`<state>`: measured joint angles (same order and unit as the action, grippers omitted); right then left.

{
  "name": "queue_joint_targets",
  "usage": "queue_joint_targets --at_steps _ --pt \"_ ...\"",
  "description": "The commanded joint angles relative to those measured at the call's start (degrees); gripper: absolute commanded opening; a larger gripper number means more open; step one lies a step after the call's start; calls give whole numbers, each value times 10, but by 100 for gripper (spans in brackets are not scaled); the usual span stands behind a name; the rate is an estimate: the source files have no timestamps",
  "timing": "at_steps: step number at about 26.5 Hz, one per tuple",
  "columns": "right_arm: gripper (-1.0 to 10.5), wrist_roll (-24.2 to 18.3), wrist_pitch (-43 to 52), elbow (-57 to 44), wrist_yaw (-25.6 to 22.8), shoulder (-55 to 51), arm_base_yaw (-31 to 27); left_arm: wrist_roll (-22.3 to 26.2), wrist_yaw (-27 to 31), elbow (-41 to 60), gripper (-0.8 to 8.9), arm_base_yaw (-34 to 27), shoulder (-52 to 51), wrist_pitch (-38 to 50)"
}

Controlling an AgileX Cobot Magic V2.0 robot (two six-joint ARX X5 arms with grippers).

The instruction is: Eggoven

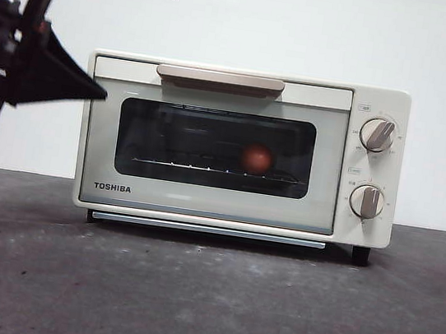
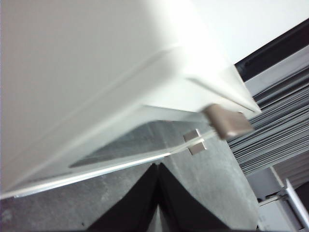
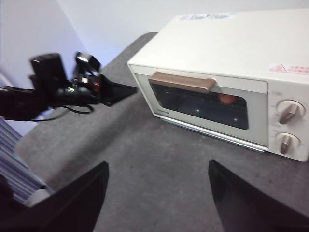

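The egg point(image 1: 257, 158) sits inside the closed oven point(image 1: 240, 149); probably nothing remains. Left hand point(image 1: 92, 93), pinched together, hovers at the oven's nine o'clock; right hand point(image 3: 158, 170) waits spread apart.

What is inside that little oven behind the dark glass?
Through the closed door of the toaster oven a reddish-brown egg sits on the wire rack, right of centre. The cream frame covers the rest of the inside.
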<state>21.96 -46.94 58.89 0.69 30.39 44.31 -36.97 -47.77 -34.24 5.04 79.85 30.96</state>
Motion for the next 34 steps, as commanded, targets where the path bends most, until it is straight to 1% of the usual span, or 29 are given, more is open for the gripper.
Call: queue_joint_targets --at_steps 1,3,5,9,11,13,15,21,24,27,30,34 --pt "332 0 -6 10 -12 7 6 67 23 -8 7 9 -59 -81" --pt "332 -2 -12 10 -15 12 6 104 54 -8 7 19 -106 -146" --pt "332 -7 -19 10 -24 21 6 143 97 -9 7 33 -165 -227" --pt "332 -19 -23 10 -24 47 6 214 199 -24 7 67 -272 -378" --pt "332 -27 -23 10 -24 63 6 231 241 -37 7 83 -316 -435" --pt "331 -36 -23 10 -24 83 6 241 266 -53 7 96 -355 -480" --pt "331 -44 -23 10 -24 100 6 245 277 -68 7 102 -382 -512" --pt "267 -56 -17 10 -30 163 6 246 298 -104 7 104 -445 -585" --pt "176 -56 -7 10 -43 188 6 258 312 -107 7 104 -464 -607" --pt "-5 -56 14 10 -44 209 6 259 313 -107 7 104 -472 -623" --pt "6 -62 37 10 -43 219 6 258 313 -107 7 104 -473 -629" --pt "7 -57 50 10 -42 224 6 258 313 -107 7 104 -473 -628"
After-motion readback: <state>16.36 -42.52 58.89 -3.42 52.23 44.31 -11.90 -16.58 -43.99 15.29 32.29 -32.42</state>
